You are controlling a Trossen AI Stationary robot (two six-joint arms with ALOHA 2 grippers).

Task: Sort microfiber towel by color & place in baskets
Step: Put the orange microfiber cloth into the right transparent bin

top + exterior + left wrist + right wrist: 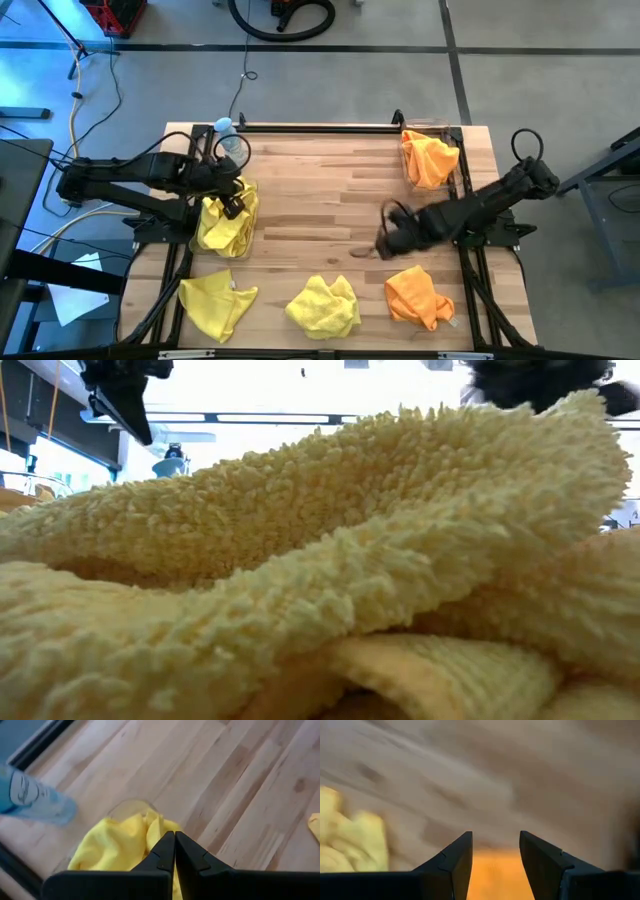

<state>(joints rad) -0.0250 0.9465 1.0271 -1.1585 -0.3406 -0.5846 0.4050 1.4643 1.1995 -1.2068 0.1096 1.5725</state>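
Note:
Yellow towels fill the clear basket at the table's left, and my left gripper hangs shut above them; its closed fingertips show over the yellow pile with nothing between them. Orange towels lie in the far right basket. Three loose towels rest crumpled near the front edge: two yellow and one orange. My right gripper stands open, pointing down over bare wood just beyond the orange towel.
A clear bottle with a blue cap stands at the far left corner, beside the left basket. The loose yellow towel fills the low view. Bare wood spans the table's middle. A black frame rail runs along the far edge.

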